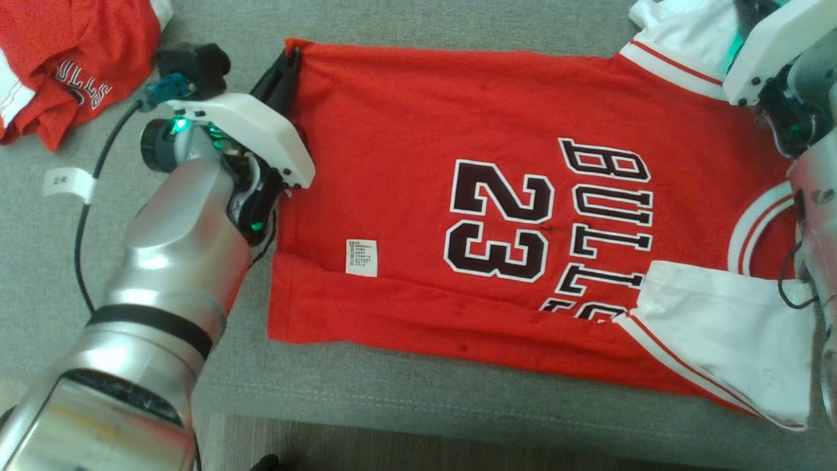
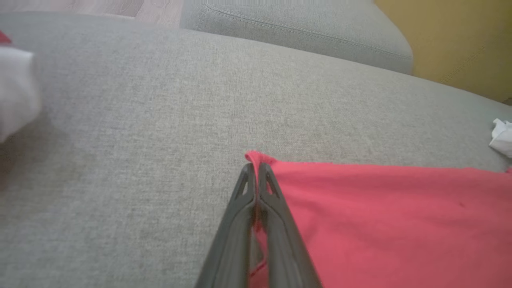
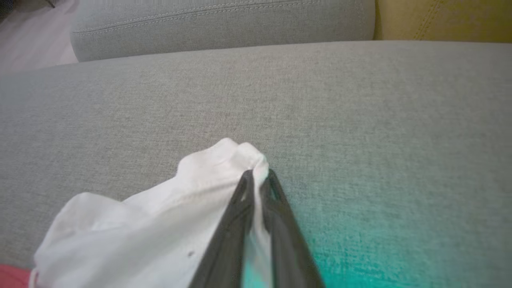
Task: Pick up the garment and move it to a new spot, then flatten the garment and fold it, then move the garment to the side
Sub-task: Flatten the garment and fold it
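The big grey sofa seat (image 1: 405, 26) is under everything. On it lies the red shirt (image 1: 405, 150), spread out mostly flat. Its bottom edge is to the robot's left, and its neck and sleeves are to the robot's right. It says "BULLS" and "23" in dark letters with white edges. The near long side is folded over in a strip. A white sleeve (image 1: 726, 320) lies on top of the near right corner.

The shiny left arm (image 1: 170, 235) comes in from the lower left and sits just beside the shirt's bottom edge. The right arm (image 1: 814, 196) is at the right side, by the neck end.

The left gripper (image 2: 256, 170) is at the far left corner of the shirt. Its two dark fingers are pressed tight together with a bit of the red hem pinched between them. The corner pokes out just past the tips. The right gripper (image 3: 258, 176) is at the far right corner. Its fingers are pressed close too, with the far white sleeve (image 3: 168, 216) bunched up and squeezed between them. So the shirt's far edge runs from one gripper to the other.

A crumpled red top (image 1: 72, 59) lies at the far left, well apart from the shirt. A small white tag (image 1: 361, 257) sits on the red shirt near its bottom edge.
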`<state>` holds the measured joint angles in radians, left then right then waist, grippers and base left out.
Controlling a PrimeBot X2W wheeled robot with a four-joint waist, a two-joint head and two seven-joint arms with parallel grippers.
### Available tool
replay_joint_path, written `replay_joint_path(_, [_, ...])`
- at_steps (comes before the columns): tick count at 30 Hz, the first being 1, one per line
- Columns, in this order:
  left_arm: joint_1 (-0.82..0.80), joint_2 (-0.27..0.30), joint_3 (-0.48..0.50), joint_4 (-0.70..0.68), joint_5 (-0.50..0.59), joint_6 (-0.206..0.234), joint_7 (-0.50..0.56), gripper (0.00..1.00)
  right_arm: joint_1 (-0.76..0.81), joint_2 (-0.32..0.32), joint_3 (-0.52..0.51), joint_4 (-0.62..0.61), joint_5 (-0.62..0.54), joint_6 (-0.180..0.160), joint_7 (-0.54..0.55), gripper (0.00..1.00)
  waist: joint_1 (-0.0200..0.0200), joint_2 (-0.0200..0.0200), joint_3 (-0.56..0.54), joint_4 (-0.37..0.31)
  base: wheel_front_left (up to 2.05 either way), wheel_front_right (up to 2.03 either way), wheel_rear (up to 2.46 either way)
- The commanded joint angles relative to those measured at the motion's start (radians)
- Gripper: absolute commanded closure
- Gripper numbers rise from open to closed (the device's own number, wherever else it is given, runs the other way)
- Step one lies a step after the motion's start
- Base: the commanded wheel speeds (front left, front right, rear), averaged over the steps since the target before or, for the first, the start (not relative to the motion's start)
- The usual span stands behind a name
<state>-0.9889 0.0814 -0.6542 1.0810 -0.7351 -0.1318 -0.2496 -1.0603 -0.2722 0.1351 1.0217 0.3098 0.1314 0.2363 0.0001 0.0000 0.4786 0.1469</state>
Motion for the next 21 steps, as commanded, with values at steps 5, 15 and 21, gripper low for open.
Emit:
replay_joint_path(5, [-0.035,0.076,0.054,-0.064,-0.019,0.001,-0.012,1.0,-0.032,-0.015,0.05,-0.053,0.073,-0.001,-0.093,1.0,-0.0001,0.0,-0.011,-0.016,0.0,0.0,0.0])
replay_joint_path(15, [0.005,0.112,0.11,-0.131,0.001,0.001,-0.012,1.0,-0.005,-0.038,0.162,-0.147,0.178,-0.001,-0.156,1.0,-0.0001,0.0,-0.042,-0.045,0.0,0.0,0.0])
replay_joint_path(21, [0.086,0.139,0.166,-0.203,0.012,0.001,-0.012,1.0,0.102,-0.08,0.232,-0.305,0.256,-0.001,-0.195,1.0,-0.0001,0.0,-0.078,-0.074,0.0,0.0,0.0])
